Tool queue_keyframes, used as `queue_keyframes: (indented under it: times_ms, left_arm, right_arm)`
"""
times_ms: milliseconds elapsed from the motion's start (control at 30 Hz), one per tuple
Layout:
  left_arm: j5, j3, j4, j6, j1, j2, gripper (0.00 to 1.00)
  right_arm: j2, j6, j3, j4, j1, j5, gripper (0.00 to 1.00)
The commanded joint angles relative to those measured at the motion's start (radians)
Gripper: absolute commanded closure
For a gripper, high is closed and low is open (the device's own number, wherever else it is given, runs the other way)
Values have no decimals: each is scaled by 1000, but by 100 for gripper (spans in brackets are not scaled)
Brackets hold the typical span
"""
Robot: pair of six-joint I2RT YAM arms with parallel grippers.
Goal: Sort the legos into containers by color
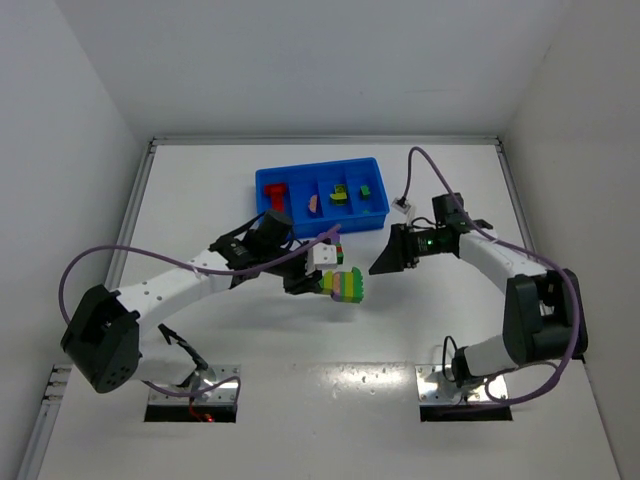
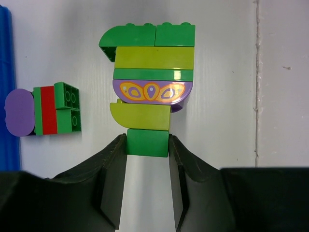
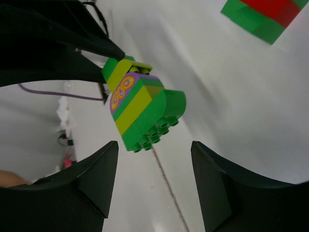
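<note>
1. Your left gripper [image 2: 147, 141] is clenched on the bottom green brick of the tall stack [image 2: 152, 82], near the table's centre. At its 3 o'clock your right gripper [image 3: 154, 146] is released, jaws gaping towards it.
2. That stack is green and yellow-green bricks plus one patterned purple brick, all joined, so I judge it needs pulling apart.
3. At its 11 o'clock the smaller stack [image 2: 50, 110], purple, green and red, lies unsorted.
4. At 12 o'clock the blue tray [image 1: 316, 166] holds red, pink and green pieces in separate compartments; perhaps half is done.

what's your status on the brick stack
Left gripper shut on green, yellow-green and purple plastic brick stack. Right gripper open, facing it. Nothing between.
</note>
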Motion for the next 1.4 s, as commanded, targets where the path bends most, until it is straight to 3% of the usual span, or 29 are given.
queue_keyframes:
  times_ms: [0,400,567,833,1133,1233,1267,1333,1367]
  left_arm:
    - [-1,-3,59,-57,5,-36,100]
    - [-10,17,78,-57,15,-27,100]
    - [-10,17,78,-57,15,-36,100]
    - [-1,36,87,-66,15,-36,100]
    - [-1,63,105,-86,15,-27,100]
    - [-1,63,105,-86,15,-27,100]
    - [-1,63,105,-86,15,-18,100]
    - [-1,63,105,-86,15,-18,100]
    - [-1,63,114,-86,15,-18,100]
  right_arm:
    - [11,2,46,-9,4,-156,38]
    - [198,-97,94,-147,44,-233,35]
    - [221,-106,105,-147,44,-180,27]
    - [290,-92,138,-170,55,-274,27]
    - [396,-224,219,-334,85,-331,27]
    - [405,-255,229,-354,94,-341,36]
    - [405,-255,229,-354,94,-352,54]
    - [405,-255,229,-354,94,-363,69]
    - [405,-264,229,-354,94,-375,82]
